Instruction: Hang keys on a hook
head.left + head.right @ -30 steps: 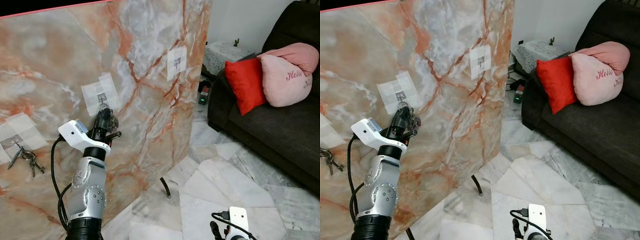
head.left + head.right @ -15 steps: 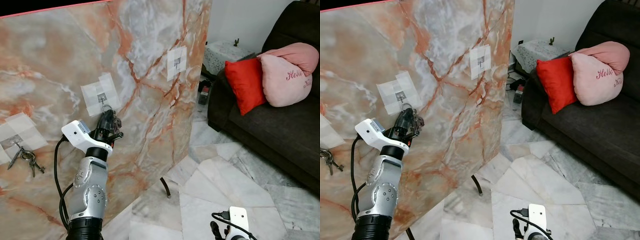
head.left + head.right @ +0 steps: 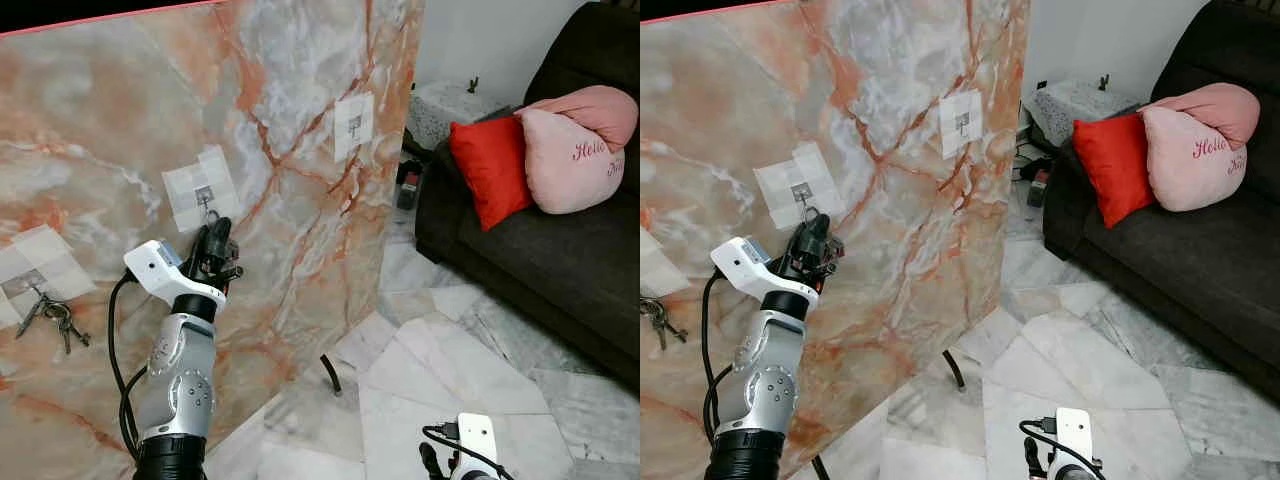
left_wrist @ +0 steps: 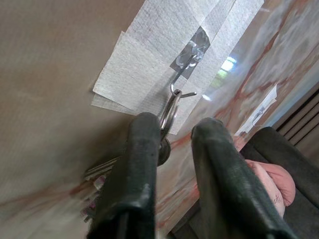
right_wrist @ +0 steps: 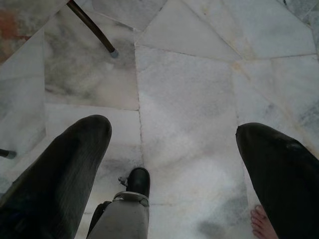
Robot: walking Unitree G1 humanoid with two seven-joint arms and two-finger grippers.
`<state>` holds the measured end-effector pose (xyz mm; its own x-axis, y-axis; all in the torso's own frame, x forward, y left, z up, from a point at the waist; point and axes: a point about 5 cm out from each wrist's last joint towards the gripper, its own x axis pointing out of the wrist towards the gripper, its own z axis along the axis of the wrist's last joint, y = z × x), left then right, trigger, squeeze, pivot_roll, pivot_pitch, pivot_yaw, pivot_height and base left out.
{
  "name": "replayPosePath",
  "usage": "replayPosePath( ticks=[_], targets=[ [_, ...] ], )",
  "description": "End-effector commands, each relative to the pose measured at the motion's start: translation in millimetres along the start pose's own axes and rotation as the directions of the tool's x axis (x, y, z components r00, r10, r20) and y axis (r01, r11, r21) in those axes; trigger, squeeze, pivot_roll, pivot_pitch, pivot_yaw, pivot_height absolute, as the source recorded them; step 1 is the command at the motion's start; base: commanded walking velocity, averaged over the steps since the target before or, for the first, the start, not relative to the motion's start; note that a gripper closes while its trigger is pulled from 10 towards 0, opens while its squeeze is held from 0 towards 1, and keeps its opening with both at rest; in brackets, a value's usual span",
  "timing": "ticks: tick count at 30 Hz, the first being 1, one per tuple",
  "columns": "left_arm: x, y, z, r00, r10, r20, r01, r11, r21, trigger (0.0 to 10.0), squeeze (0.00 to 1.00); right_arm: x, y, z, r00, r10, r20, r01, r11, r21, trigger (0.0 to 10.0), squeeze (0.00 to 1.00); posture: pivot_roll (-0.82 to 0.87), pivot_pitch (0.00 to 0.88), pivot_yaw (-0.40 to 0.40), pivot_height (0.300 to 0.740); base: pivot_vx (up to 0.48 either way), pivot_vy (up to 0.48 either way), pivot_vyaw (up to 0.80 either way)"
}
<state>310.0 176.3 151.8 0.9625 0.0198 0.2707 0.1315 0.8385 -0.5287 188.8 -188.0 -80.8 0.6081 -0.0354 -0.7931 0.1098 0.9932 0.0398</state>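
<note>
keys (image 4: pixel 107 172) hang bunched against the marble-patterned board (image 3: pixel 300 90), and your left gripper (image 3: pixel 212 248) is raised right up to them just under the middle hook (image 4: pixel 185 64). from the left wrist view you can see the key ring (image 4: pixel 168 109) looped up to that hook, which sits on a strip of grey tape over a white paper patch (image 4: pixel 144 64); the ring runs down behind one of the black fingers (image 4: pixel 139 169), and the bunch lies beside that finger, against the board. the two fingers stand a little apart with a narrow gap between them, and you cannot tell from these pictures whether they grip the keys or only lie alongside them. off to the robot's left, a second set of keys (image 3: pixel 48 312) hangs from another taped hook (image 3: pixel 22 285) on the same board. a third paper patch (image 3: pixel 353 124) with its hook sits higher, towards the board's right edge. your right gripper (image 5: pixel 174 149) hangs low over the pale marble floor (image 5: pixel 199 74), its fingers spread wide with nothing between them; a black board leg (image 5: pixel 92 25) and a bare foot (image 5: pixel 260 221) show near it. beyond the board, a dark sofa (image 3: pixel 560 250) carries a red cushion (image 3: pixel 490 170) and a pink cushion (image 3: pixel 580 150).
</note>
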Motion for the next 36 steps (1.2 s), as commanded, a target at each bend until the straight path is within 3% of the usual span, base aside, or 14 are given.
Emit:
replayPosePath(
  ticks=[1, 10, 11, 13, 14, 15, 20, 21, 24, 26, 28, 30, 33, 36],
  targets=[
    [0.5, -4.1, 5.1, 1.000, -0.017, 0.020, 0.016, 0.999, 0.028, 10.0, 1.00, 0.1, -2.5, 1.0, 1.000, -0.006, -0.007, 0.006, 1.000, 0.002, 10.0, 0.00, 0.02, 0.000, -0.072, 0.740, 0.000, 0.000, 0.00],
    [-9.6, 8.5, 9.4, 0.999, 0.034, 0.030, -0.036, 0.997, 0.072, 10.0, 1.00, 0.3, -2.3, 1.5, 1.000, -0.002, -0.008, 0.002, 1.000, 0.000, 10.0, 0.00, 0.03, 0.000, -0.074, 0.740, 0.000, 0.000, 0.00],
    [-13.3, 10.4, 9.9, 0.999, 0.040, 0.029, -0.042, 0.996, 0.074, 10.0, 0.93, 0.3, -2.2, 1.5, 1.000, 0.000, -0.009, 0.000, 1.000, -0.001, 10.0, 0.00, 0.03, 0.000, -0.073, 0.740, 0.000, 0.000, 0.00],
    [-15.6, 11.4, 9.7, 0.999, 0.043, 0.025, -0.045, 0.996, 0.077, 10.0, 0.93, 0.3, -2.1, 1.5, 1.000, 0.001, -0.009, -0.001, 1.000, 0.000, 10.0, 0.00, 0.03, 0.000, -0.073, 0.740, 0.000, 0.000, 0.00],
    [-20.0, 13.5, 8.9, 0.999, 0.049, 0.016, -0.050, 0.995, 0.088, 10.0, 0.53, 0.3, -1.9, 1.4, 1.000, 0.001, -0.009, -0.001, 1.000, 0.000, 10.0, 0.00, 0.03, 0.000, -0.070, 0.740, 0.000, 0.000, 0.00],
    [-26.3, 17.2, 7.0, 0.998, 0.058, 0.000, -0.057, 0.992, 0.108, 10.0, 0.00, 0.3, -1.7, 1.4, 1.000, 0.001, -0.009, -0.001, 1.000, 0.001, 10.0, 0.00, 0.03, 0.000, -0.069, 0.740, 0.000, 0.000, 0.00],
    [-40.4, 25.3, 1.2, 0.996, 0.069, -0.051, -0.061, 0.988, 0.142, 10.0, 0.00, 0.4, -1.5, 1.4, 1.000, 0.000, -0.009, 0.000, 1.000, 0.003, 10.0, 0.00, 0.03, 0.000, -0.068, 0.740, 0.000, 0.000, 0.00],
    [-52.9, 31.4, -8.1, 0.990, 0.044, -0.131, -0.014, 0.976, 0.219, 10.0, 0.00, 0.4, -1.7, 1.4, 1.000, 0.000, -0.010, 0.000, 1.000, 0.003, 10.0, 0.00, 0.04, 0.000, -0.068, 0.740, 0.000, 0.000, 0.00],
    [-67.6, 41.6, -21.1, 0.970, 0.028, -0.242, 0.046, 0.955, 0.292, 10.0, 0.00, 0.4, -1.8, 1.6, 1.000, 0.000, -0.010, 0.000, 1.000, 0.003, 10.0, 0.00, 0.04, 0.000, -0.067, 0.740, 0.000, 0.000, 0.00],
    [-78.6, 50.8, -33.0, 0.936, 0.011, -0.351, 0.133, 0.913, 0.385, 10.0, 0.00, 0.5, -1.5, 1.8, 1.000, 0.000, -0.011, 0.000, 1.000, 0.003, 10.0, 0.00, 0.04, 0.000, -0.062, 0.740, 0.000, 0.000, 0.00],
    [-94.6, 61.6, -51.8, 0.867, 0.009, -0.498, 0.225, 0.885, 0.408, 10.0, 0.00, 0.6, -0.8, 1.8, 1.000, 0.001, -0.011, 0.000, 1.000, 0.004, 10.0, 0.00, 0.04, 0.000, -0.057, 0.740, 0.000, 0.000, 0.00],
    [-105.0, 75.5, -64.1, 0.827, 0.069, -0.557, 0.217, 0.876, 0.430, 10.0, 0.00, 0.7, 0.0, 2.0, 1.000, 0.002, -0.011, -0.002, 1.000, 0.006, 10.0, 0.00, 0.04, 0.000, -0.055, 0.740, 0.000, 0.000, 0.00],
    [-111.5, 86.9, -72.9, 0.809, 0.130, -0.573, 0.186, 0.869, 0.459, 10.0, 0.00, 0.8, 0.3, 1.9, 1.000, 0.003, -0.014, -0.003, 1.000, 0.005, 10.0, 0.00, 0.05, 0.000, -0.055, 0.740, 0.000, 0.000, 0.00],
    [-131.0, 99.5, -95.2, 0.715, 0.194, -0.672, 0.228, 0.843, 0.487, 10.0, 0.00, 0.9, 0.9, 2.0, 1.000, 0.004, -0.017, -0.004, 1.000, 0.002, 10.0, 0.00, 0.05, 0.000, -0.054, 0.740, 0.000, 0.000, 0.00]
  ],
)
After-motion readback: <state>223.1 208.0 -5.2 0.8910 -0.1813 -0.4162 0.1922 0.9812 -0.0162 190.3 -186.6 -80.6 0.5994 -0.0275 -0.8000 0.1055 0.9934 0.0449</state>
